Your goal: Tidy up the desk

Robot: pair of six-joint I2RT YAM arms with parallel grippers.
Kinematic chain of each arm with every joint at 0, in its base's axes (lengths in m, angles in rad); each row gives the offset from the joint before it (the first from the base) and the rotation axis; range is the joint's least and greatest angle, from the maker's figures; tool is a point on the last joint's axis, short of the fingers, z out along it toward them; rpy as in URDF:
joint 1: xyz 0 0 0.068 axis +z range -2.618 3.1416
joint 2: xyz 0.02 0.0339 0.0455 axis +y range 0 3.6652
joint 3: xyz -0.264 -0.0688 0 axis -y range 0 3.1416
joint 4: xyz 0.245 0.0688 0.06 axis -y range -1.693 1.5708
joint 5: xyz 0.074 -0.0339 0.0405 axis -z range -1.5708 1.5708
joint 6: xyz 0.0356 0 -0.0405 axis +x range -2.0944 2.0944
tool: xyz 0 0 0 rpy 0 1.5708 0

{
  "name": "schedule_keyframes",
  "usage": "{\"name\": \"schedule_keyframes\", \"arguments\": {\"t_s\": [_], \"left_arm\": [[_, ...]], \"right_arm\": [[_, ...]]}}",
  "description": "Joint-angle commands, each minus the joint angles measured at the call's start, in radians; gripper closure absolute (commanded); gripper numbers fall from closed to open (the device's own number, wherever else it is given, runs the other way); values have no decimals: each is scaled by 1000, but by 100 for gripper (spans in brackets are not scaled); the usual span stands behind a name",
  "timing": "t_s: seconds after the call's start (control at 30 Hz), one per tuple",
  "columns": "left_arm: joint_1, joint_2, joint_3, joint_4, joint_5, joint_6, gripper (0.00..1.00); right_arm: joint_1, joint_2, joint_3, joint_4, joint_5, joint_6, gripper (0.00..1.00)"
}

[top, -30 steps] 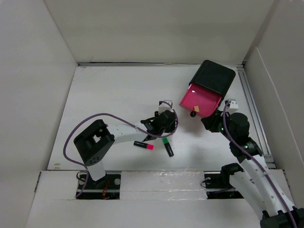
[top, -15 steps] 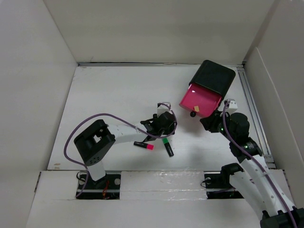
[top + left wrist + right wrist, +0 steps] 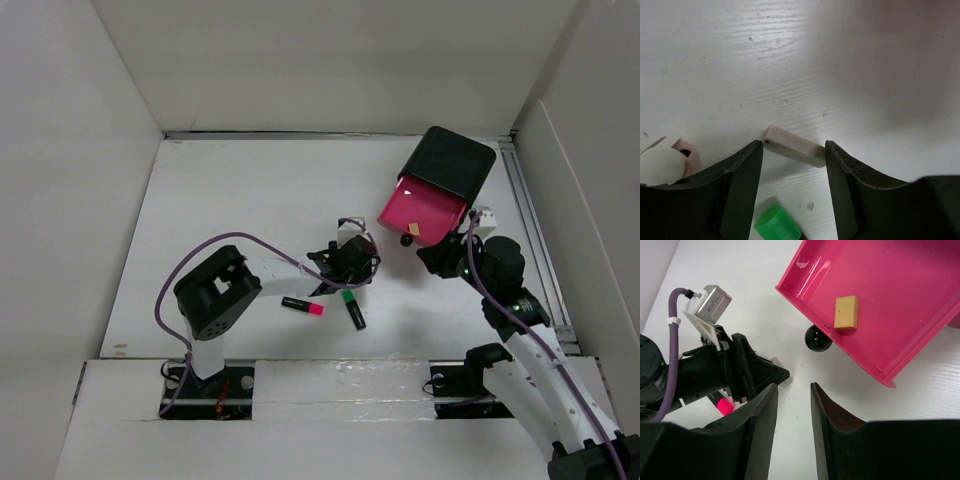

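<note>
Overhead: the desk [image 3: 230, 200] fills the middle of my view, walled in white. The black box [image 3: 455, 160] sits toward its 1 o'clock corner, with its pink drawer [image 3: 420, 212] standing open. The left gripper [image 3: 360, 266] hangs low near centre, with a pink highlighter [image 3: 302, 306] at its 7 o'clock and a green highlighter [image 3: 353, 308] at 6. The right gripper [image 3: 428, 258] is at the drawer's 6 o'clock.

Left wrist: the fingers [image 3: 742, 170] stand apart astride a small whitish eraser [image 3: 795, 147] lying on the desk. I think they aren't touching it, though the gaps are slim.

Right wrist: the fingers [image 3: 760, 420] are parted and hold nothing. Toward 12 o'clock is the drawer's black knob [image 3: 818, 338], and a tan block [image 3: 846, 312] lies inside the drawer.
</note>
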Motion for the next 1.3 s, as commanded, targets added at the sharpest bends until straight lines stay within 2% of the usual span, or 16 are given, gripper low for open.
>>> {"name": "schedule_keyframes", "arguments": {"t_s": [0.0, 0.27, 0.5, 0.67, 0.8, 0.9, 1.03, 1.1, 1.13, 1.17, 1.2, 1.27], "left_arm": [[-7, 32, 55, -4, -28, 0, 53], [-7, 62, 56, -22, -65, 4, 73], [-7, 54, 40, -34, -102, 19, 100], [-7, 48, 37, -36, -84, 36, 100], [-7, 77, 57, -45, -50, 56, 80], [-7, 88, 54, -46, -47, 58, 70], [-7, 83, 57, -42, -45, 61, 69], [-7, 86, 62, -42, -39, 62, 73], [-16, 83, 63, -42, -41, 59, 79], [-16, 82, 60, -42, -59, 56, 94], [-27, 75, 59, -43, -70, 53, 100], [-27, 51, 45, -45, -84, 47, 100]], "right_arm": [[6, 13, 0, 76, -41, -3, 61], [6, 17, 1, 80, -38, -11, 61], [6, 33, 9, 86, -51, -8, 61], [6, 30, 12, 88, -54, -7, 61], [6, 30, 15, 86, -54, -5, 61], [6, 22, 20, 82, -53, -5, 61], [6, 17, 18, 82, -50, -5, 61], [6, 19, 15, 85, -50, -5, 61], [6, 19, 15, 85, -50, -3, 61], [6, 20, 15, 86, -50, -3, 61], [6, 20, 15, 86, -50, -3, 61], [6, 20, 14, 85, -48, -3, 61]]}}
